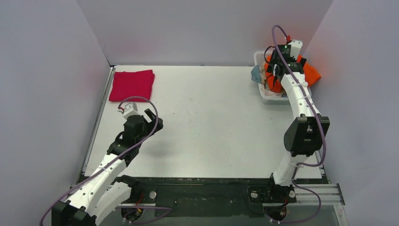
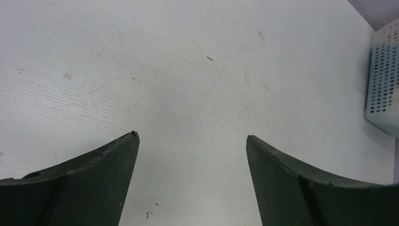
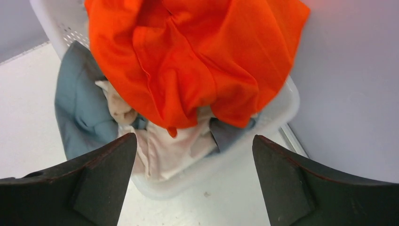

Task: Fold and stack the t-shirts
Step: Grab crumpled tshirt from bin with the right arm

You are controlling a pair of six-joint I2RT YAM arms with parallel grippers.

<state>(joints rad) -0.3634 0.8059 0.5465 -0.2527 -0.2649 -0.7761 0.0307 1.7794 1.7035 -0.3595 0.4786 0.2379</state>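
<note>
Orange cloth fills the top of the right wrist view: the orange shirt (image 3: 197, 61) is heaped crumpled on top of the basket (image 3: 282, 110), and part of it is spilled over the rim on the wall side. Beneath it a blue shirt (image 3: 77, 108) is hung over the basket's left side, and a beige shirt (image 3: 164, 150) is bunched at the near rim. The basket is set at the far right corner of the table (image 1: 211, 122), close against the right wall. The right pincer (image 3: 194, 137) is held above the basket's near edge and aimed down at the pile; its jaws are spread wide and nothing is gripped between them. A red shirt (image 1: 132, 84) is laid folded flat at the far left corner of the table, well apart from the basket. The left pincer (image 2: 192, 136) is held over bare table on the left side, near the red shirt but apart from it; its jaws are likewise spread wide and nothing is held. In the left wrist view only the white table surface is seen between the fingers, with a corner of the basket at the right edge.
</note>
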